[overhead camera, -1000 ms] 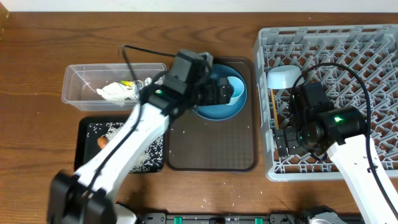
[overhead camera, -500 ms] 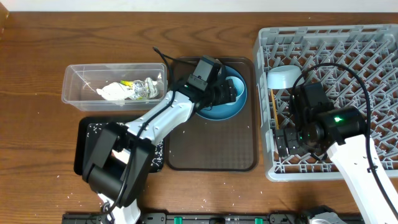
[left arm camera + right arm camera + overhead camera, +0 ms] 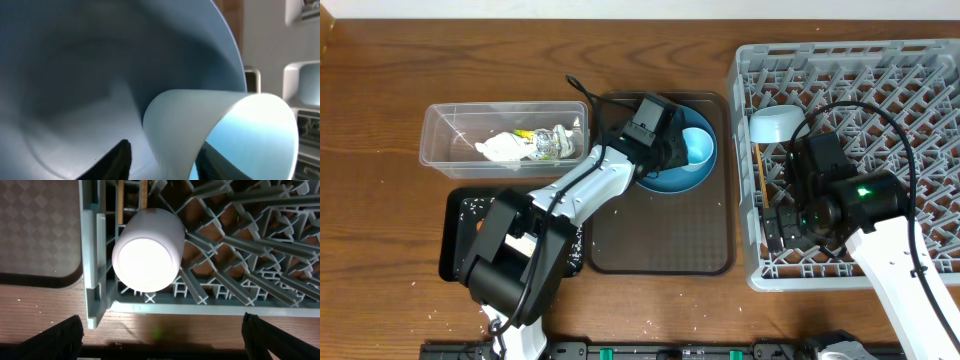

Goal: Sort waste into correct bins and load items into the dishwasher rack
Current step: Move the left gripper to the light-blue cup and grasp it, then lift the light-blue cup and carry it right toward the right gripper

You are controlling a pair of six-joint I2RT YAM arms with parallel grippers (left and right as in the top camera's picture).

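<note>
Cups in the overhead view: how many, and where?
2: a blue cup in the bowl, a pale cup at the rack's left edge. Others may be hidden.

light-blue cup: upright inside the bowl
pale-blue bowl: upright, left of the rack
dishwasher rack: grey peg lattice, far right
pale cup: at the rack's left edge, beside the chopsticks

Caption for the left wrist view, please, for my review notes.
Left gripper straddles the wall of the light-blue cup, which sits inside the blue dish.

Dark brown wooden table, pale strip along its far edge.
</note>
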